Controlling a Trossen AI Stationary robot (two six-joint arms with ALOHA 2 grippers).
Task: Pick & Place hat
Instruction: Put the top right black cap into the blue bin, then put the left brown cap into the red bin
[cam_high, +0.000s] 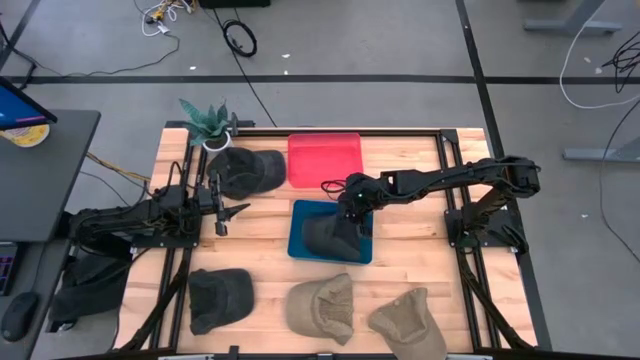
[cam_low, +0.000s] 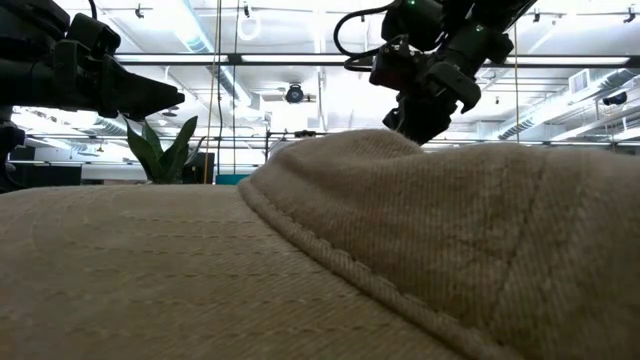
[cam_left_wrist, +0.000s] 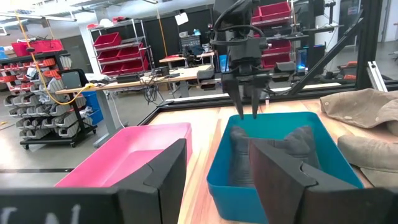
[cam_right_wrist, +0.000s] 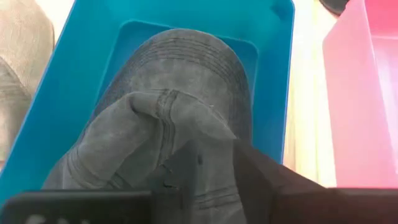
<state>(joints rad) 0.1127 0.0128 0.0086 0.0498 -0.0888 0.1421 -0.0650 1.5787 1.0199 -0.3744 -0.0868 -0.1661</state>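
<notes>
A grey hat (cam_high: 330, 237) lies crumpled in the blue bin (cam_high: 300, 215) at the table's middle, resting on the bin's floor; it shows too in the right wrist view (cam_right_wrist: 174, 106) and the left wrist view (cam_left_wrist: 273, 146). My right gripper (cam_high: 355, 207) hangs over the hat's far part, fingers pointing down. In the left wrist view its fingertips (cam_left_wrist: 247, 112) stand narrowly apart, just above the cloth, so it is open. My left gripper (cam_high: 228, 213) waits open to the left of the bin, level with the table.
A pink bin (cam_high: 325, 158) sits behind the blue one. A dark cap (cam_high: 245, 170) lies beside a potted plant (cam_high: 210, 125) at the far left. A black cap (cam_high: 218, 297) and two tan caps (cam_high: 322, 305) (cam_high: 408, 322) lie along the near edge; one tan cap (cam_low: 400, 260) fills the low view.
</notes>
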